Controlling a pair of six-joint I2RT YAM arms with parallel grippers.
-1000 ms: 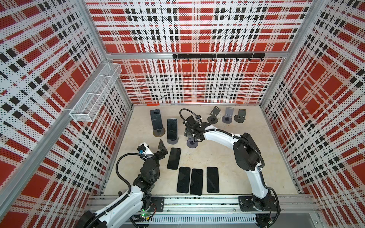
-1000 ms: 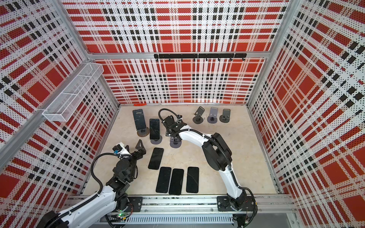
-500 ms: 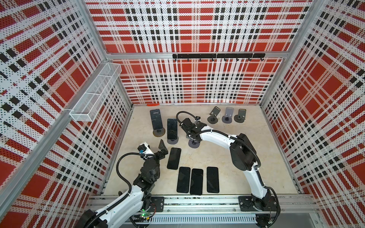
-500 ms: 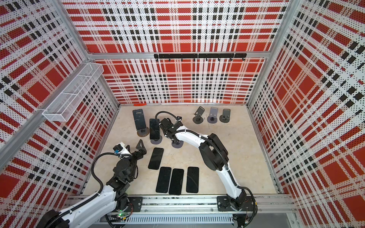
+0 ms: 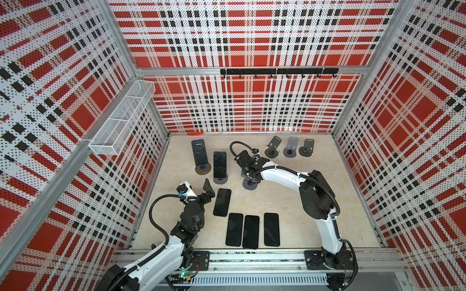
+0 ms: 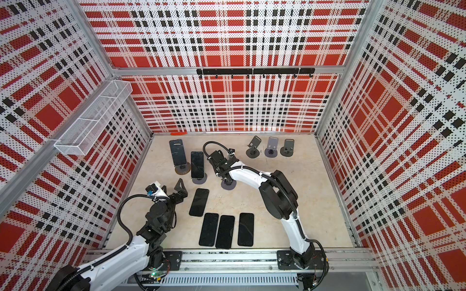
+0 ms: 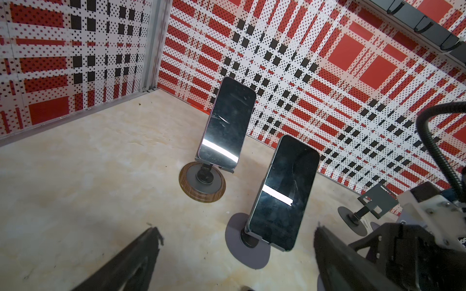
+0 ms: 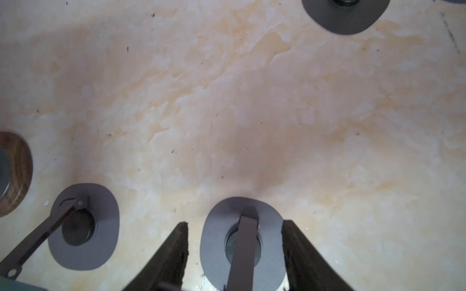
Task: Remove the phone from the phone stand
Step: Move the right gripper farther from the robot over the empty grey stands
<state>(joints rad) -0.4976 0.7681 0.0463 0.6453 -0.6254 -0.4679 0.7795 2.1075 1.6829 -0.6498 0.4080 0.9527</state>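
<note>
My right claw (image 8: pixel 235 224) is clenched on the upright plate of the middle stand (image 8: pixel 214 241), at the centre of the counter (image 5: pixel 290 196). My left claw (image 5: pixel 208 190) hangs released at the near left. Far left, the far phone (image 5: pixel 199 152) leans on the wood-rimmed stand (image 5: pixel 203 170); just right and nearer, the near phone (image 5: pixel 220 165) leans on the grey-based stand (image 5: pixel 220 181). Four flat phones (image 5: pixel 250 231) lie near centre.

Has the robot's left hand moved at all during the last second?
No. In both top views the left hand is in the same spot as before, open, beside the far end of the nearest flat phone.
</note>
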